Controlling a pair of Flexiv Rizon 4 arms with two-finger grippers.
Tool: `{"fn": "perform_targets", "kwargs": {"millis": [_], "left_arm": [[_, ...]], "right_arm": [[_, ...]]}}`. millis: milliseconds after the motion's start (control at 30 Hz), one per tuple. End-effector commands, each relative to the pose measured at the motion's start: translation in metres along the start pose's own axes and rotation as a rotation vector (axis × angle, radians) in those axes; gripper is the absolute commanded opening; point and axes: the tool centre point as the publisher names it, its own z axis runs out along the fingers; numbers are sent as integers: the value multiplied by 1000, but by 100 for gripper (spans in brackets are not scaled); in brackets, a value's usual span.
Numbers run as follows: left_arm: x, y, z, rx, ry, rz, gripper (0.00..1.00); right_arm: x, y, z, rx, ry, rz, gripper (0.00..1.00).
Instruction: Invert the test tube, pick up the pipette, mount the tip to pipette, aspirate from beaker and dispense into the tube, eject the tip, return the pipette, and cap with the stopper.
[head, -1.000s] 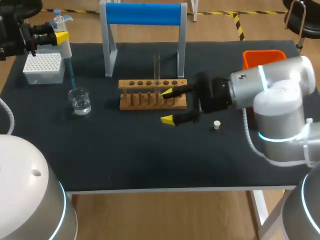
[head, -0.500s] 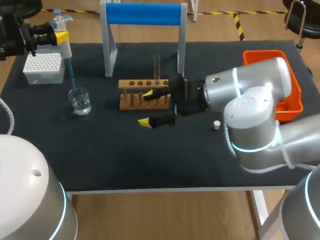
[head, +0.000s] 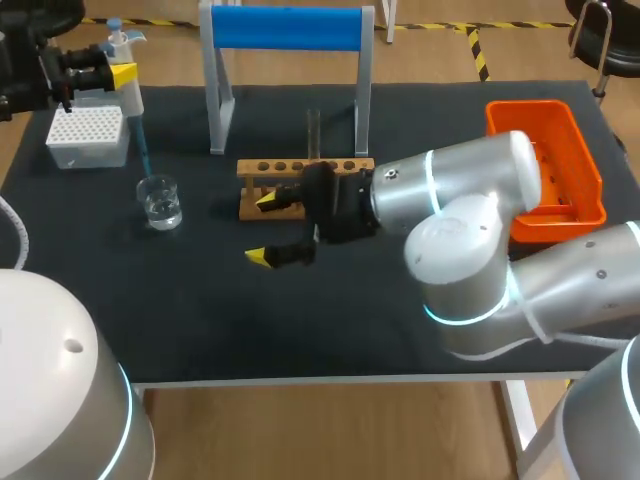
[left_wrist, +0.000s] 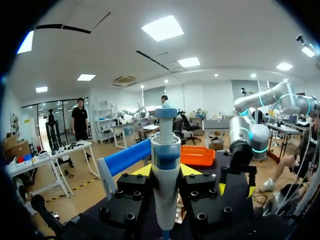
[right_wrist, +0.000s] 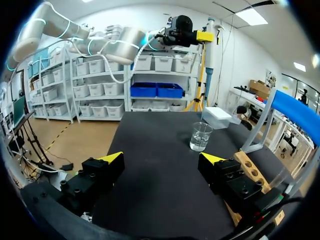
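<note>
My left gripper is at the far left corner, shut on the white and blue pipette, which hangs upright. The pipette's blue tip points down just above the glass beaker. In the left wrist view the pipette stands between the yellow-tipped fingers. A clear test tube stands upright in the wooden rack. My right gripper is open in front of the rack's left half, holding nothing. Ahead of the right gripper stands the beaker. The stopper is hidden behind my right arm.
A white tip box sits at the far left, behind the beaker. A blue-topped frame stands behind the rack. An orange bin lies at the far right. My right arm spans the table's right half.
My right arm has swung left along the front of the rack, carrying its open gripper from the rack's right end to its left half and covering the stopper. The left arm has kept still.
</note>
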Motion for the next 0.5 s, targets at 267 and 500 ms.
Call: {"fn": "perform_targets", "kwargs": {"millis": [267,500], "left_arm": [[1,0,0,2,-2,1,0],[1,0,0,2,-2,1,0]], "right_arm": [[-9,-1,54,32,-98,27,100],[-20,1,69,50,-128,54,100]]}}
